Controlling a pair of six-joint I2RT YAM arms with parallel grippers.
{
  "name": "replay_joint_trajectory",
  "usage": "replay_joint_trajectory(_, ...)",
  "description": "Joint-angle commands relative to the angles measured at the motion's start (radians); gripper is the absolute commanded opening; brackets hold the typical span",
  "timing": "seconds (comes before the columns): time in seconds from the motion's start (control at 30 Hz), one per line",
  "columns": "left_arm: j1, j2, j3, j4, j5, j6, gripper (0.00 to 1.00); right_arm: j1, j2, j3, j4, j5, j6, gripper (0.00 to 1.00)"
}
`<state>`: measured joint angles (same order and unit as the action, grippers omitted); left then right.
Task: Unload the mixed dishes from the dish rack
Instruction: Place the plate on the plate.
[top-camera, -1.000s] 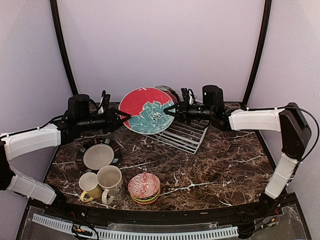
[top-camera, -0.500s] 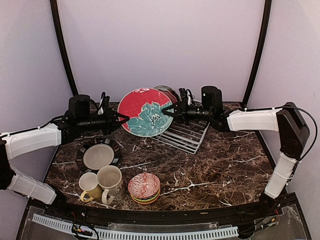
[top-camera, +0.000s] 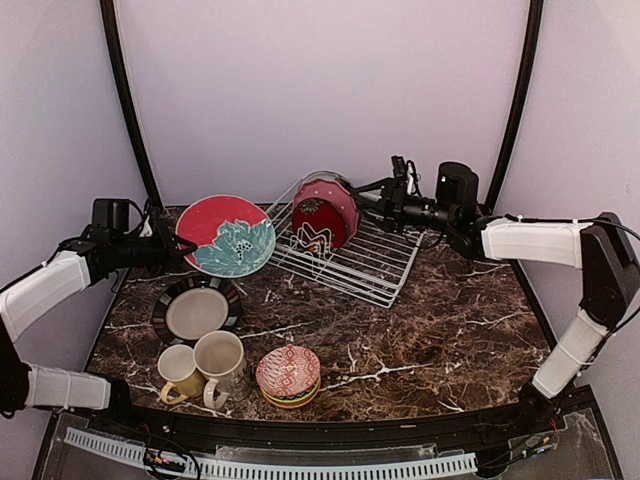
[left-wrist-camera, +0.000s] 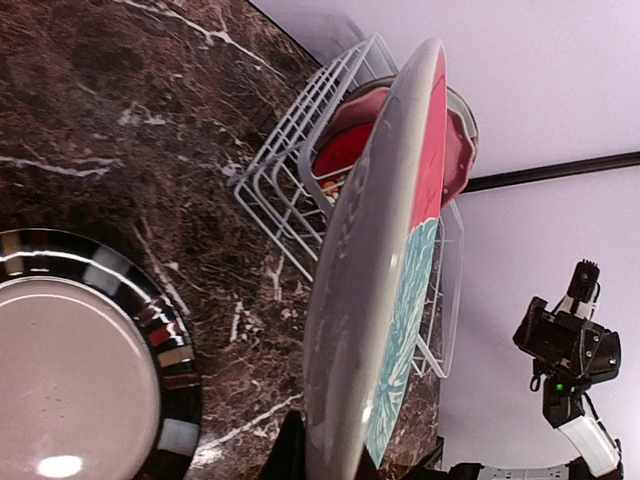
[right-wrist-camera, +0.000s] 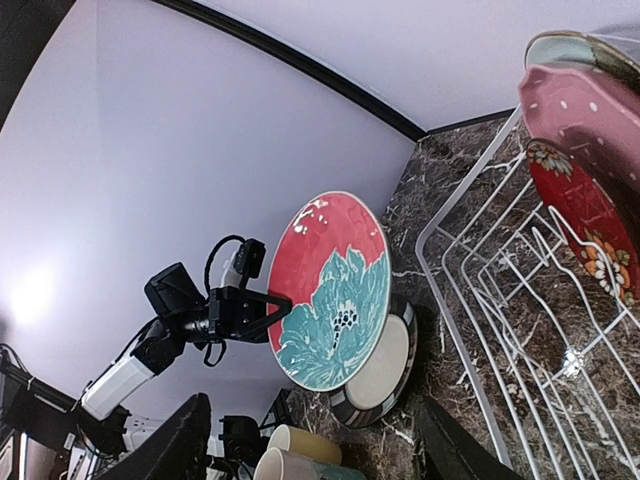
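Note:
My left gripper (top-camera: 183, 245) is shut on the left rim of a red plate with a teal flower (top-camera: 226, 235), held tilted in the air left of the dish rack (top-camera: 365, 260). From the left wrist the plate (left-wrist-camera: 375, 270) shows edge-on between the two fingers (left-wrist-camera: 288, 452). My right gripper (top-camera: 375, 189) is open and empty over the rack's back edge, and its wide-apart fingers (right-wrist-camera: 175, 440) are clear of the held plate (right-wrist-camera: 330, 290). Red and pink plates (top-camera: 325, 212) stand upright in the rack (right-wrist-camera: 520, 300).
A black-striped plate with a beige centre (top-camera: 196, 311) lies on the marble below the held plate. A yellow mug (top-camera: 180, 373), a beige mug (top-camera: 222, 362) and stacked patterned bowls (top-camera: 288, 376) stand near the front edge.
The right gripper opened, let go of the floral plate and drew back to the right. The left gripper shut on it and carried it left, away from the rack.

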<state>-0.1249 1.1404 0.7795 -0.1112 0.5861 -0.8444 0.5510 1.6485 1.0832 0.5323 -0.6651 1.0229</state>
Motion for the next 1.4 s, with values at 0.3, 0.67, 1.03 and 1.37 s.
replay_joint_trajectory(0.3, 0.271, -0.109, -0.082, -0.240, 0.101, 0.248, 0.01, -0.059, -0.204, -0.055, -0.179, 0.123, -0.223, 0.72)
replay_joint_trajectory(0.67, 0.272, -0.187, -0.233, -0.189, -0.034, 0.202, 0.01, -0.068, -0.264, -0.051, -0.286, 0.200, -0.326, 0.80)
replay_joint_trajectory(1.03, 0.274, -0.185, -0.324, -0.147, -0.118, 0.154, 0.04, -0.069, -0.179, 0.013, -0.367, 0.236, -0.374, 0.97)
replay_joint_trajectory(1.37, 0.273, -0.237, -0.401, -0.152, -0.178, 0.125, 0.16, -0.070, -0.085, 0.059, -0.346, 0.223, -0.380, 0.98)
